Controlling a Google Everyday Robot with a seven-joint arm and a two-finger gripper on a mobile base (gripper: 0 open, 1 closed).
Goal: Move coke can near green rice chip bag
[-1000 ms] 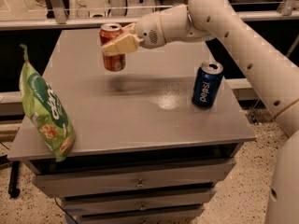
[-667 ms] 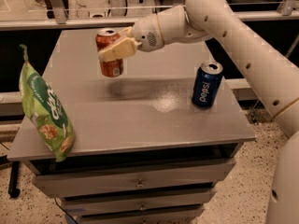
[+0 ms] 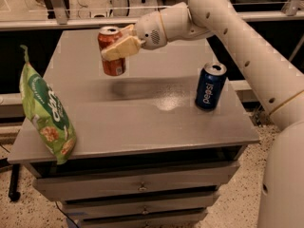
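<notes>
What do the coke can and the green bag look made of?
The coke can, held above the table by the gripper: likely painted metal, with a shiny silver top. The green rice chip bag: seemingly glossy plastic film, puffy and creased.

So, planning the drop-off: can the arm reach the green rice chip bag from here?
Probably yes. The gripper holds the coke can above the table, nothing stands between it and the green rice chip bag, and the Pepsi can sits on the opposite side.

Surface: grey cabinet top, a glare spot at its middle.
Drawers: grey, stacked beneath.
Floor: pale, speckled.
Gripper: above the surface's far left.
</notes>
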